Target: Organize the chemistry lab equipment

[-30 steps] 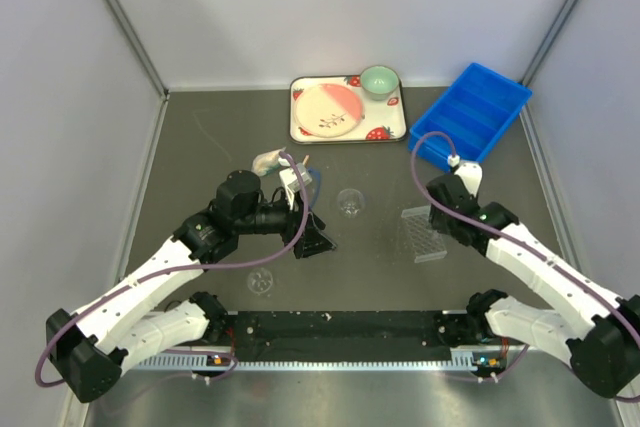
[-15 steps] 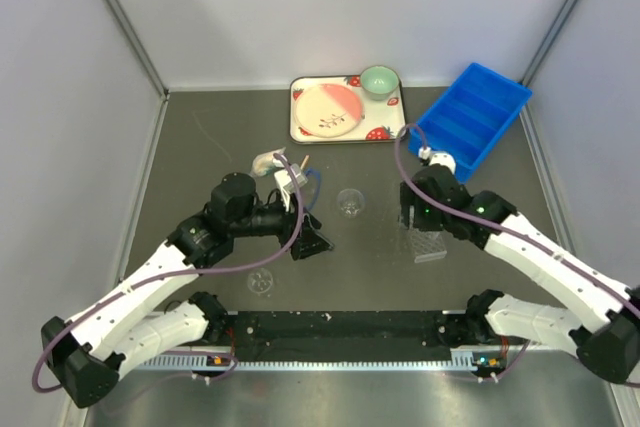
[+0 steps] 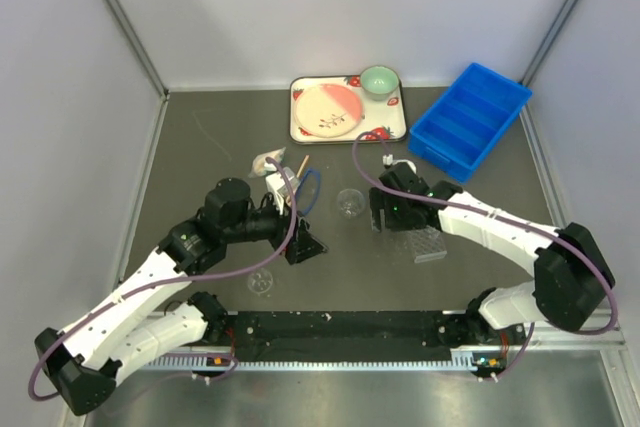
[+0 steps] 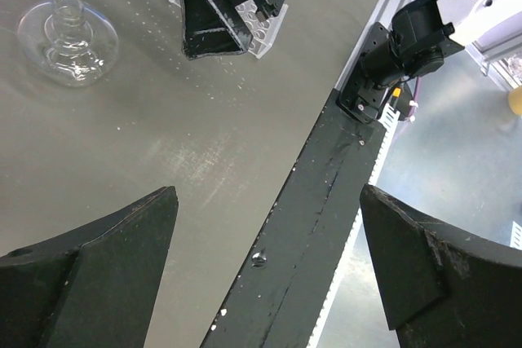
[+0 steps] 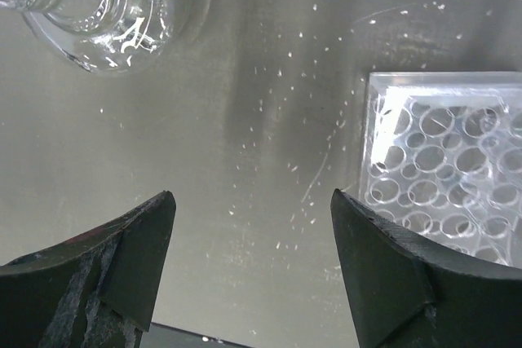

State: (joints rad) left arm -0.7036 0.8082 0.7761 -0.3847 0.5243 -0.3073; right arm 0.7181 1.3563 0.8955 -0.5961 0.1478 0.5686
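Observation:
A small clear glass flask [image 3: 349, 203] stands mid-table; it also shows in the right wrist view [image 5: 90, 6] and the left wrist view [image 4: 69, 30]. The clear tube rack [image 3: 425, 244] lies to its right, also in the right wrist view [image 5: 444, 177]. My right gripper [image 3: 385, 212] is open and empty, low over the table between flask and rack [image 5: 253, 258]. My left gripper [image 3: 305, 242] is open and empty, left of the flask [image 4: 269, 258]. A clear glass dish [image 3: 262, 282] sits near the front. A blue ring [image 3: 311, 187] and a thin wooden stick [image 3: 302, 164] lie behind the left wrist.
A blue compartment bin [image 3: 470, 122] stands at the back right. The strawberry-print tray [image 3: 395, 129] with pink plate and green bowl is at the back middle. A crumpled pale object [image 3: 266, 160] lies by the stick. The black front rail [image 4: 326, 226] runs along the near edge.
My right arm has swung left from beside the rack's right side to between the rack and the flask. My left arm has shifted slightly to the left.

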